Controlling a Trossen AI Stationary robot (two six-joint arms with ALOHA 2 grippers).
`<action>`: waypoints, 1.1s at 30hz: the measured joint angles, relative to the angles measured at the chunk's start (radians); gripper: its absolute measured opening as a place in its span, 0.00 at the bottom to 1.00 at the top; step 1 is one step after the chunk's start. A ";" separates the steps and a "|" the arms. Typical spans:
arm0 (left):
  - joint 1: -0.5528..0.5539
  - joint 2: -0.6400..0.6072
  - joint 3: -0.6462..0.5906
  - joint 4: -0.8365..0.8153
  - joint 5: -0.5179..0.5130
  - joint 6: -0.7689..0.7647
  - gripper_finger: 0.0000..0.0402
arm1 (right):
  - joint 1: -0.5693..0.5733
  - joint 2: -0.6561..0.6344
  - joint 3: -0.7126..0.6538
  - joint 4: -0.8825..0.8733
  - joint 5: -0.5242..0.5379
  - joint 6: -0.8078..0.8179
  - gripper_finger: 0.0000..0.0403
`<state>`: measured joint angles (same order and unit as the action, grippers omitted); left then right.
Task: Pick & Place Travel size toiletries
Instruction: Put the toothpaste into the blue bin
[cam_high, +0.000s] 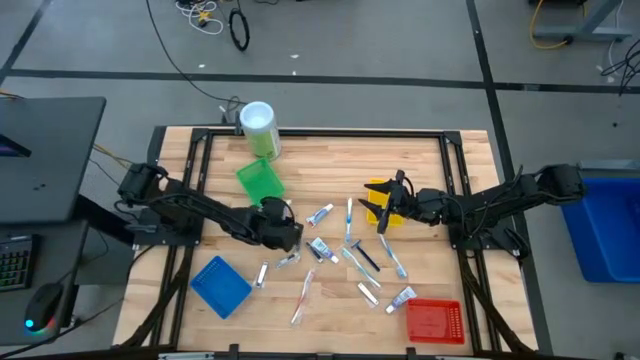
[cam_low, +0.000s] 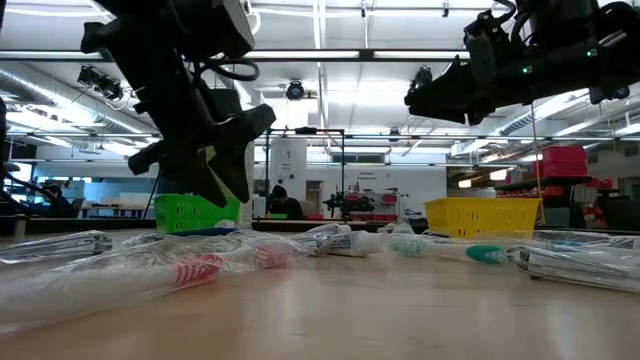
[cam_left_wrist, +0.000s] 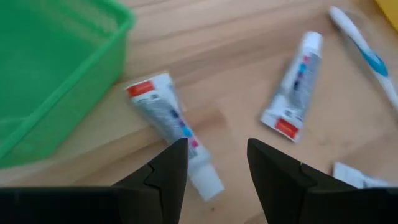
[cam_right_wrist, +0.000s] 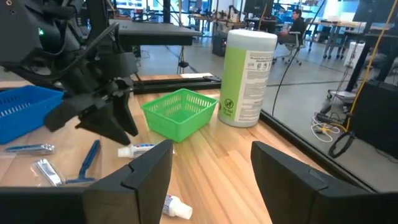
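Travel size toiletries lie scattered flat on the wooden table (cam_high: 330, 160): small white tubes (cam_high: 320, 213), toothbrushes (cam_high: 349, 215) and thin pieces. My left gripper (cam_high: 290, 238) hangs open, slanting down, just in front of the green tray (cam_high: 260, 182). In the left wrist view its fingers (cam_left_wrist: 217, 149) stand above the cap end of one white tube (cam_left_wrist: 168, 121), with a second tube (cam_left_wrist: 295, 87) and a toothbrush (cam_left_wrist: 367, 56) beyond. My right gripper (cam_high: 385, 203) is open and nearly level above the yellow tray (cam_high: 376, 190), with nothing between its fingers (cam_right_wrist: 211, 155).
A tall green canister with a white lid (cam_high: 258, 128) stands at the far edge behind the green tray. A blue tray (cam_high: 220, 287) sits near left and a red tray (cam_high: 435, 320) near right. Bare wood lies along the far right part of the table.
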<state>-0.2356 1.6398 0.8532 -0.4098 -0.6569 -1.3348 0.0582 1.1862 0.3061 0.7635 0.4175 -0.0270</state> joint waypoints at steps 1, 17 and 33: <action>0.000 0.000 0.000 -0.023 -0.011 -0.027 0.43 | 0.000 0.000 0.000 0.003 0.000 -0.008 0.56; 0.007 -0.002 -0.047 0.101 -0.051 -0.058 0.43 | -0.039 0.000 0.000 0.011 0.000 -0.033 0.54; 0.024 0.097 -0.045 0.097 -0.041 -0.075 0.42 | -0.039 0.000 -0.001 0.008 -0.001 -0.033 0.54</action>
<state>-0.2118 1.7363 0.8078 -0.3126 -0.6977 -1.4103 0.0189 1.1858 0.3054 0.7717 0.4165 -0.0601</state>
